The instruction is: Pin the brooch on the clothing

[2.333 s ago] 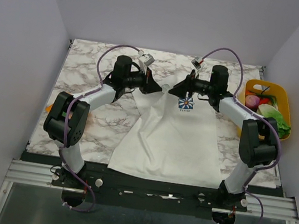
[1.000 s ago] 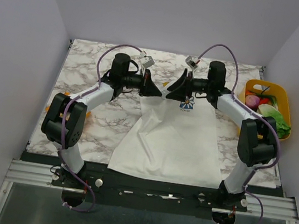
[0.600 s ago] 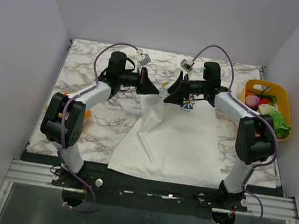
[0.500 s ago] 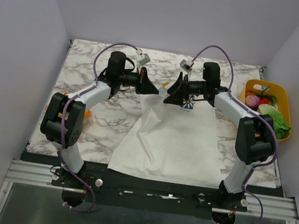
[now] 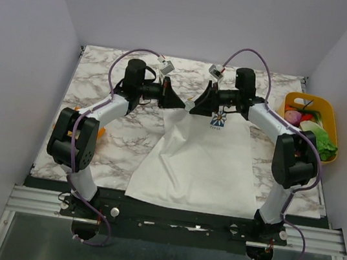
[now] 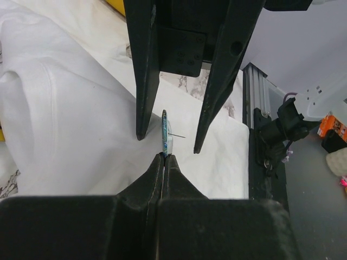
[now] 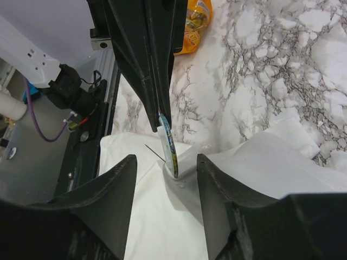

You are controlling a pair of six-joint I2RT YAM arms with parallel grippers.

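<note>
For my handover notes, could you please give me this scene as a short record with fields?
left gripper: shut on the brooch, held edge-on
right gripper: open, one finger on each side of the brooch, not touching it
pin: sticks out sideways from the brooch, seemingly clear of cloth
shirt: spread on the table, collar end bunched beneath the grippers
basket: yellow, right of the shirt

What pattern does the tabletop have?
The tabletop is white marble-patterned with grey veining. It shows best in the right wrist view.
</note>
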